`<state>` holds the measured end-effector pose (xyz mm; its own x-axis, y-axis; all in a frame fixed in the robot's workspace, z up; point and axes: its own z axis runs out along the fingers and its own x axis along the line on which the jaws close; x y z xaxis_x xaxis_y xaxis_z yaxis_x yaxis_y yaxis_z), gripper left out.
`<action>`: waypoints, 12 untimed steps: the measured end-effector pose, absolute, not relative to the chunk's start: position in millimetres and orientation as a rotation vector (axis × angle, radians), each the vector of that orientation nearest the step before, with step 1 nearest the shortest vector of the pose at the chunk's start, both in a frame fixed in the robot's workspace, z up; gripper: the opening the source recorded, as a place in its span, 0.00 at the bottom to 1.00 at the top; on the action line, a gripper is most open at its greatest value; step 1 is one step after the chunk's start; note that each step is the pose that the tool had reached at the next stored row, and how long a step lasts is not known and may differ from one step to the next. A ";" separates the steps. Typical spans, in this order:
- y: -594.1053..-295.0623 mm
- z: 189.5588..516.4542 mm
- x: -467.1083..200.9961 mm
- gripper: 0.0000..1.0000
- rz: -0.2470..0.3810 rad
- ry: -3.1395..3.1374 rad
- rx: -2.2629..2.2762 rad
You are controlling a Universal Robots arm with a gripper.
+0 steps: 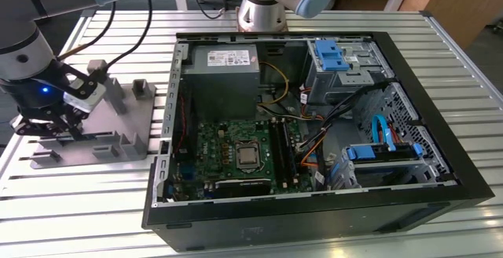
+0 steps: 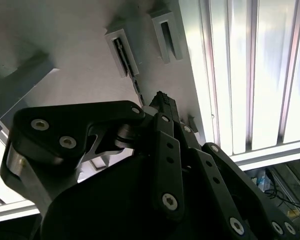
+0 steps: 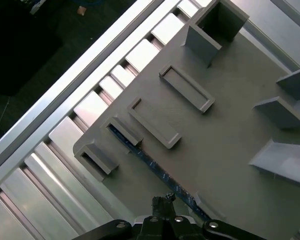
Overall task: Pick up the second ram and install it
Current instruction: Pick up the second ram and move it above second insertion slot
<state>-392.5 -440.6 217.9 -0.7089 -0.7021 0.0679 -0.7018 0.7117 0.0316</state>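
From where I stand, the black pincer (image 1: 55,131) hangs low over a flat grey plastic holder plate (image 1: 106,125). In the exterior view the plate sits on the slatted aluminium bench (image 1: 79,202) at about nine o'clock from the open black computer case (image 1: 314,225), close to the case's wall, with bare slats at the plate's six o'clock. In both wrist views the second ram (image 3: 150,162) (image 2: 135,82), a thin dark blue-green stick, stands on edge in small grey brackets along the plate's outer edge; the pincer's tip is just beside it, and the pincer is closed.
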 end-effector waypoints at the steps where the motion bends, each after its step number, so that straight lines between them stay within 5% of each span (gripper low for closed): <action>1: -440.6 217.9 -392.6 0.10 -0.005 -2.833 1.173; 12: -440.6 217.9 -392.6 0.10 -0.001 -2.795 1.261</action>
<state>-392.6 -440.6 217.9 -0.6595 -0.7486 0.0679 -0.7485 0.6624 0.0316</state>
